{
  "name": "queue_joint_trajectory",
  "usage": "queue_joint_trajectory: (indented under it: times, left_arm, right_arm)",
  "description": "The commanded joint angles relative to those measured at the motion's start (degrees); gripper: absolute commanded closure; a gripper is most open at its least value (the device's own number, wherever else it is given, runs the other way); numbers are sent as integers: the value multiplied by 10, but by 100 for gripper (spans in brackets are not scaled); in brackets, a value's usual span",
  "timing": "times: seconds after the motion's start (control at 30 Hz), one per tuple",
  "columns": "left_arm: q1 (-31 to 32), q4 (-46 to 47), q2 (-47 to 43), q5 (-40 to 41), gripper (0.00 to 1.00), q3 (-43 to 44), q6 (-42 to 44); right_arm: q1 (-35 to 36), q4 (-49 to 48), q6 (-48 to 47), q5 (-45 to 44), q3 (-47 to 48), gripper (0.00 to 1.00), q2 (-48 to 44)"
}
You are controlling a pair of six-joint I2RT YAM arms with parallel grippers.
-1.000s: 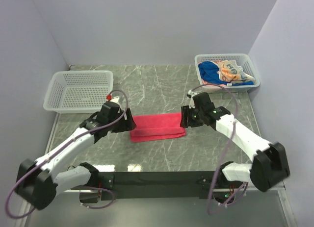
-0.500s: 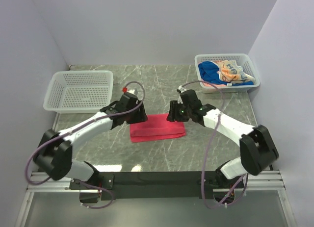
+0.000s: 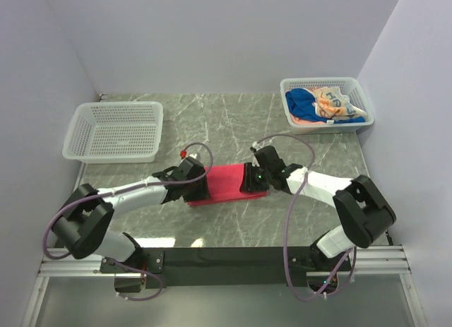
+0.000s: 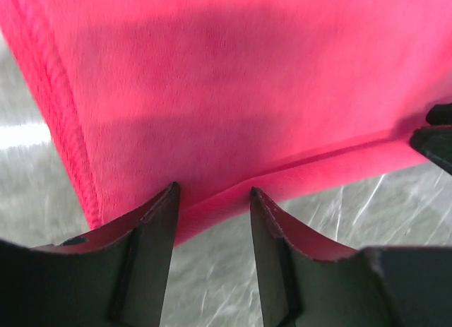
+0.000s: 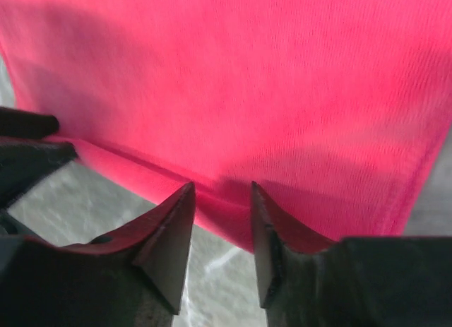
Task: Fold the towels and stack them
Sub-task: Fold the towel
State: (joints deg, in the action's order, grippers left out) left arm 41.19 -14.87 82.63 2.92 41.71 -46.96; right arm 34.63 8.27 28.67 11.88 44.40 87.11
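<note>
**Desk lead:** Where did the cloth lie when you paused?

**Me:** The pink-red towel (image 3: 226, 182) lay folded flat on the desk (image 3: 233, 126), between my two arms. Its long axis ran left to right. A white mesh basket (image 3: 79, 140) stood well off to the far left.

**Desk lead:** And your claws?

**Me:** I had the left claw (image 3: 196, 188) at the towel's left end and the right claw (image 3: 251, 180) at its right end, so each arm was nearest its own corner. The cloth lay straight ahead of both sets of tips. I judged the lift would turn on catching that one long layered edge at both ends together.

**Desk lead:** Clenched?

**Me:** No. On each wrist camera the jaws stood part-way apart at the layered edge, with nothing pinched.

**Desk lead:** What did the overhead miss?

**Me:** The wrists hid the tips from above. Only the wrist views showed the stacked layers, the side hems, and the opposite claw's dark tip along the same edge. Only the overhead showed the other towels (image 3: 325, 104), heaped in the far-right basket (image 3: 321, 81).
</note>
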Motion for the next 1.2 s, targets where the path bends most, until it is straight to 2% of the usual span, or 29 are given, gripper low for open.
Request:
queue_joint_trajectory:
  times: [0.0, 0.2, 0.43, 0.6, 0.8, 0.93, 1.1, 1.17]
  left_arm:
    - [12, 27, -47, 8, 50, -31, -33]
    - [19, 7, -107, 45, 49, -62, -54]
    - [23, -5, -150, 76, 46, -26, -67]
    - [23, 24, -126, 94, 50, -62, -95]
    - [21, 75, -106, 112, 55, -138, -139]
    - [8, 93, -110, 93, 56, -171, -157]
    - [9, 39, -163, 106, 46, -150, -147]
    - [8, 17, -193, 122, 37, -125, -133]
  right_arm:
    - [4, -42, 20, 11, -42, 57, -51]
    - [6, -58, 41, 7, -95, 59, -134]
    - [6, -120, 76, -24, -117, 59, -208]
    - [-18, -158, 131, -56, -173, 59, -200]
    - [-84, -217, 207, -39, -272, 59, -180]
    - [-110, -223, 217, -33, -288, 59, -174]
    - [-114, -180, 184, -46, -249, 59, -214]
    - [-114, -174, 151, -38, -213, 59, -222]
